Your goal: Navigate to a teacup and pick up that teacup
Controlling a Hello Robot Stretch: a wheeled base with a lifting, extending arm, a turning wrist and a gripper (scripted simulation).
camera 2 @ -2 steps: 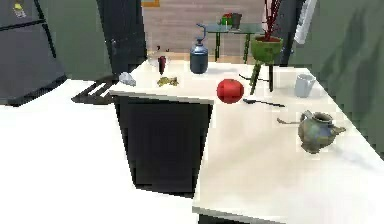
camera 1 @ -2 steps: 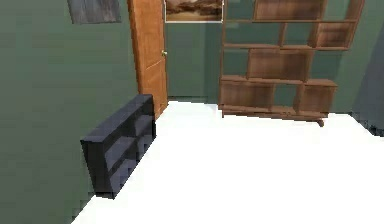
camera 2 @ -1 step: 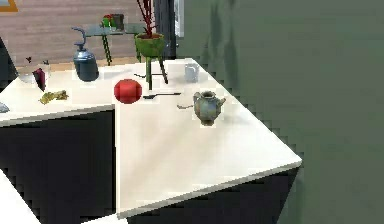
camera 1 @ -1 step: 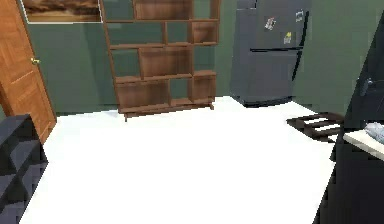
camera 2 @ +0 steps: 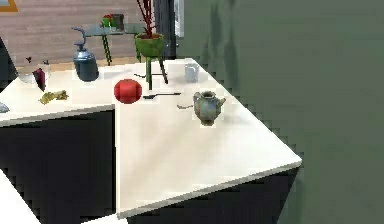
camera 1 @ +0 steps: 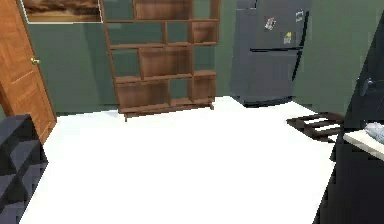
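Note:
A white L-shaped countertop takes up most of the arm side view. Near its far edge stands a small pale cup-like thing. Closer in sits a grey-green rounded vessel with a handle and a spout-like side. A red round thing lies to its left, and a thin spoon-like utensil lies between them.
On the counter are a green pot with a red plant on a stand, a blue jug and a few small items at the left. In the forward view I see a wooden shelf unit, a grey fridge, a wooden door, a striped mat and white floor.

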